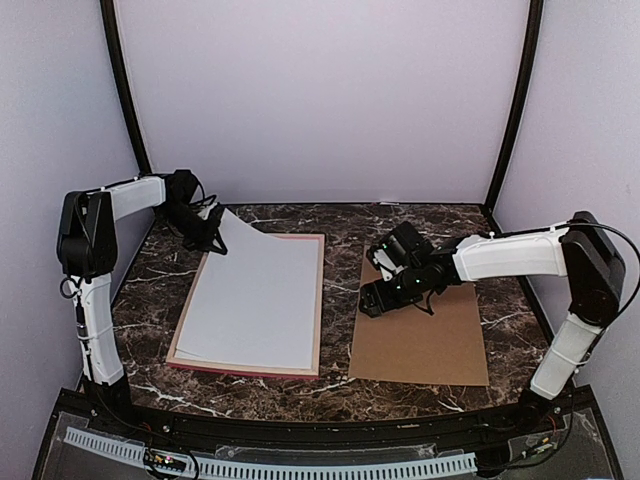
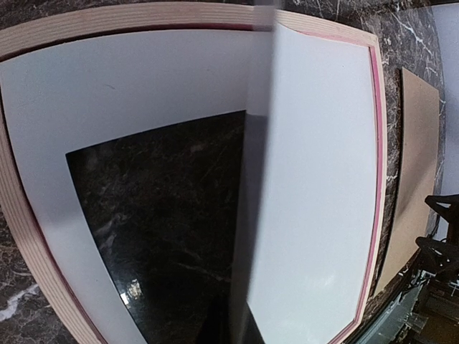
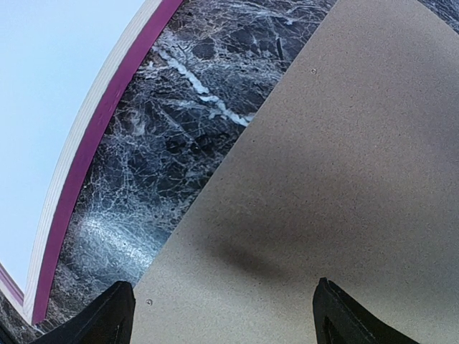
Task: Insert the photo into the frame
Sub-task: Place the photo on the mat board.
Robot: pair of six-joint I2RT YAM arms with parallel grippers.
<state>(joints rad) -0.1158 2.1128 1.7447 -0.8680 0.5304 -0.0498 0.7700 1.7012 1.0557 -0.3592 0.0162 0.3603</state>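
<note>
On the marble table (image 1: 336,392), my left gripper (image 1: 212,237) pinches the photo (image 1: 255,300) by its far corner to seat it in the frame (image 1: 320,300); right gripper (image 1: 378,298) hangs released.

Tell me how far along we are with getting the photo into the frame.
Done: the white mat lies in the frame, and most of the photo rests over it, white back up. In hand: the left gripper holds the photo's far corner raised. Left: lower and release that corner. The right gripper hangs open over the brown backing panel.
</note>
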